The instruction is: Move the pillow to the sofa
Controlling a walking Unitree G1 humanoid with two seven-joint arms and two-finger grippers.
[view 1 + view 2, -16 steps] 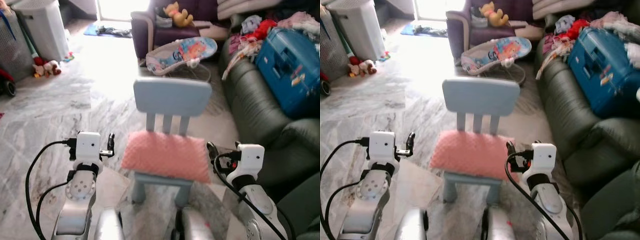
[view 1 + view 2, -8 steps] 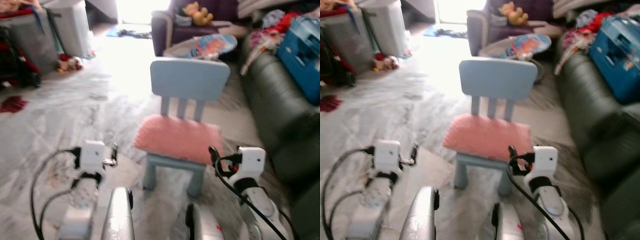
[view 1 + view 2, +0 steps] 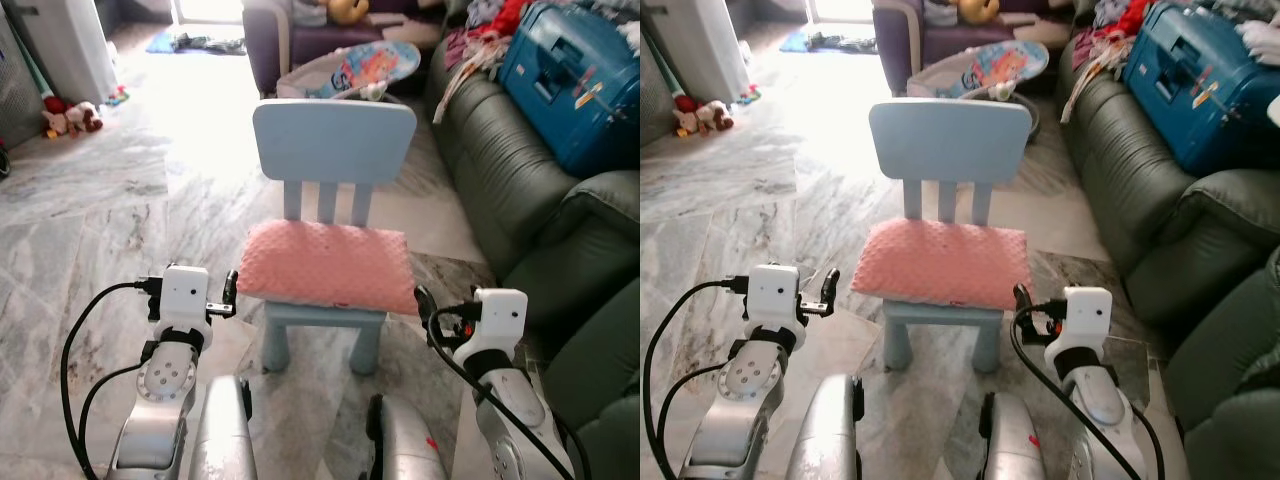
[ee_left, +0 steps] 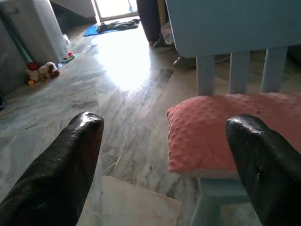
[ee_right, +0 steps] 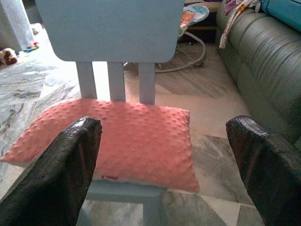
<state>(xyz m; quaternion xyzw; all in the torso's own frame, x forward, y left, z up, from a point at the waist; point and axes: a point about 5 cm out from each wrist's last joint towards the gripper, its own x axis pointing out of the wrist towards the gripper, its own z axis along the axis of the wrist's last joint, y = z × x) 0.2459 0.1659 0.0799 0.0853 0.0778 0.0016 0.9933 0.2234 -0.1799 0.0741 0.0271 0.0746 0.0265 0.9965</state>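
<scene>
The pink pillow (image 3: pixel 328 265) lies on the pale blue chair (image 3: pixel 332 150) just ahead of and between the spread left end effector (image 4: pixel 160 155) and spread right end effector (image 5: pixel 162 160), above marble floor (image 3: pixel 110 220), with the dark sofa (image 3: pixel 500 190) beyond the right one carrying what looks like a blue suitcase (image 3: pixel 570 85).

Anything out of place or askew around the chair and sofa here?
The pink pillow overhangs the seat of the small blue chair on both sides. On the dark sofa, a blue suitcase and loose clothes take up the seat.
</scene>
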